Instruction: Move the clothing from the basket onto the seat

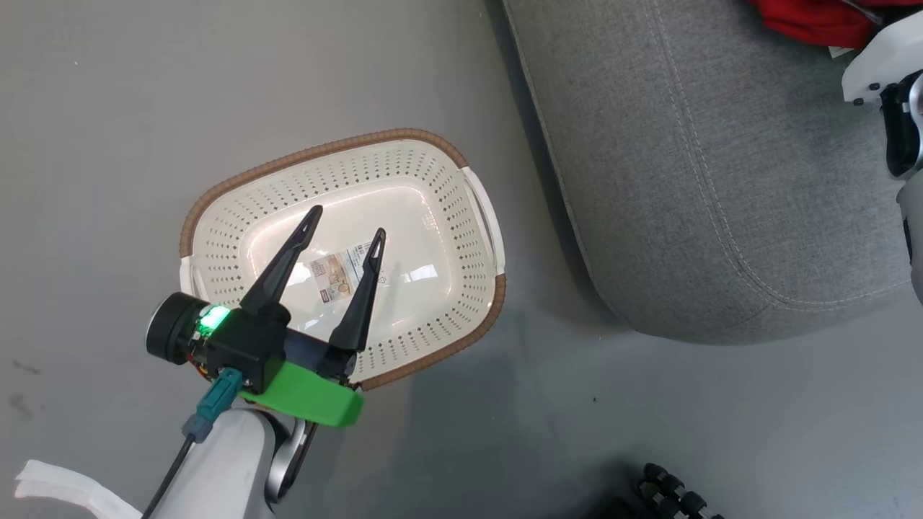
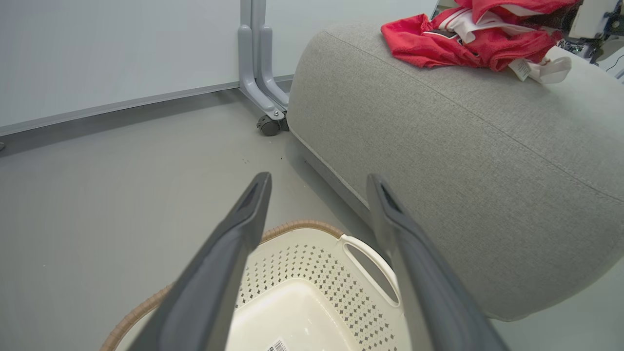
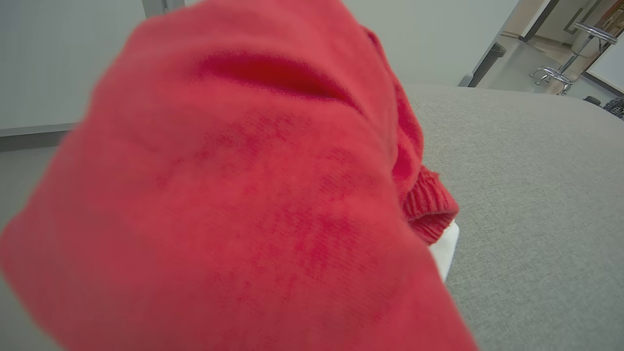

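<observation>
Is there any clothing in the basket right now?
No, the basket holds a paper label and no cloth, while the red jersey lies on the seat.

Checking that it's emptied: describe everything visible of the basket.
The basket is cream-white perforated plastic, a rounded rectangle with a brown woven-look rim, a white handle at each end and a paper label on its glossy bottom. It stands upright on the grey floor beside the grey seat, not touching it, and holds nothing else. The open left gripper hovers over it.
</observation>
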